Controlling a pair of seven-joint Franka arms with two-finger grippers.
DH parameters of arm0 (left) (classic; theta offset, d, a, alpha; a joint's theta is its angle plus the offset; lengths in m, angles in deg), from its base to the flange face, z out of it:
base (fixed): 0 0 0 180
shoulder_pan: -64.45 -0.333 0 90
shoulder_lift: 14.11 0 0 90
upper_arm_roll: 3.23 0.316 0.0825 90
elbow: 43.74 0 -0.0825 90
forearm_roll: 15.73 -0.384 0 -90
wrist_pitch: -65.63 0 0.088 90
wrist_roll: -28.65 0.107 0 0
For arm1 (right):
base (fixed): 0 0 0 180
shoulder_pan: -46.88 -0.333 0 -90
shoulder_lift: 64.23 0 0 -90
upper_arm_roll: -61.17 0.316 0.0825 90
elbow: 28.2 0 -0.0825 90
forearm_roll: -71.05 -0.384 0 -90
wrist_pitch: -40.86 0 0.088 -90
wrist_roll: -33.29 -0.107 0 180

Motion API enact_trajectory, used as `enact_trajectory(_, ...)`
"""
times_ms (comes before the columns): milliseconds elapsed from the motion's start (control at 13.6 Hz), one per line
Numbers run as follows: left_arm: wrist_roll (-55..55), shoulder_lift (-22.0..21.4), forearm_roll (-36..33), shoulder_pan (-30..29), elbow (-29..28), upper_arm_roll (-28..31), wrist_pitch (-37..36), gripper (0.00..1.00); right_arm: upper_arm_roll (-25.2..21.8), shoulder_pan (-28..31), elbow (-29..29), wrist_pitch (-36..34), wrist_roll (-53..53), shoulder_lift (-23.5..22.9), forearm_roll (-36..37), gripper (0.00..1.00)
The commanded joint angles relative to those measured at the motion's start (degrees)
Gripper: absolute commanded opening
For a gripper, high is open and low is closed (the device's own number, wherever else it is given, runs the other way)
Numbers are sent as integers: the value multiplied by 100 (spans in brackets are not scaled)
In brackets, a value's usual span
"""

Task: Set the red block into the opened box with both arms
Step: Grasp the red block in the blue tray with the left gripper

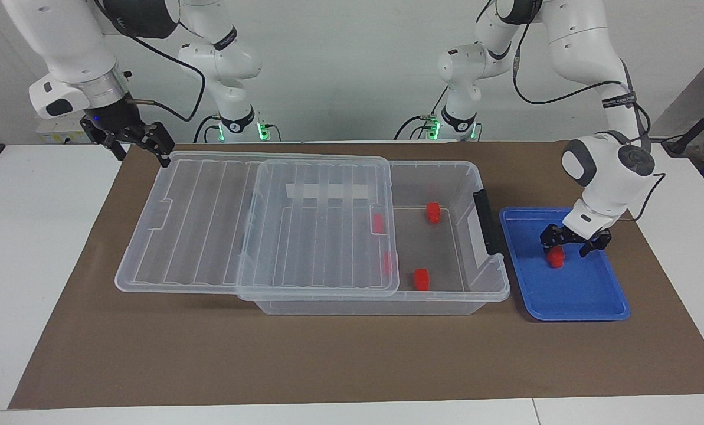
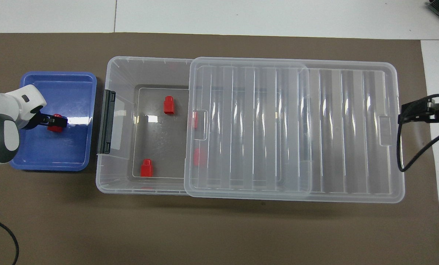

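Note:
A small red block (image 1: 556, 258) (image 2: 56, 125) lies in the blue tray (image 1: 588, 301) (image 2: 50, 158) at the left arm's end of the table. My left gripper (image 1: 565, 250) (image 2: 53, 120) is low in the tray, open, with its fingers either side of the block. The clear box (image 1: 486, 288) (image 2: 105, 173) is beside the tray. Its ribbed lid (image 1: 210, 224) (image 2: 333, 129) is slid toward the right arm's end, leaving one end uncovered. My right gripper (image 1: 143, 154) (image 2: 403, 114) hangs open by the lid's end.
Two red blocks (image 1: 433, 212) (image 1: 421, 279) lie on the uncovered floor of the box, and two more (image 1: 378, 222) (image 1: 388, 262) show through the lid's edge. A dark latch (image 1: 486, 221) stands on the box wall facing the tray. Brown paper (image 1: 352, 354) covers the table.

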Motion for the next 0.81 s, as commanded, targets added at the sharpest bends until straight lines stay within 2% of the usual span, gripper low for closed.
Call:
enact_trajectory(0, -124, -61, -18, 37, -153, 40, 193, 100, 25, 37, 85, -104, 134, -5, -76, 100)
enact_trajectory(147, -115, -61, -17, 28, -232, 31, 272, 95, 25, 37, 76, -104, 134, -14, -76, 100)
enact_trajectory(295, -124, -69, -17, 10, -416, 31, 500, 83, 25, 45, 76, -104, 134, -14, -76, 100)
enact_trajectory(368, -133, -69, -9, 2, -434, 31, 545, 68, 25, 37, 76, -104, 134, -14, -76, 100)
enact_trajectory(589, -141, -69, -9, 28, -417, 40, 449, 13, 25, 45, 85, -104, 134, -14, -76, 100)
enact_trajectory(663, -141, -69, -17, 28, -382, 40, 387, 0, 25, 45, 76, -104, 134, -5, -76, 100)
enact_trajectory(737, -141, -69, -9, 28, -338, 40, 282, 0, 33, 45, 76, -104, 134, -5, -76, 100)
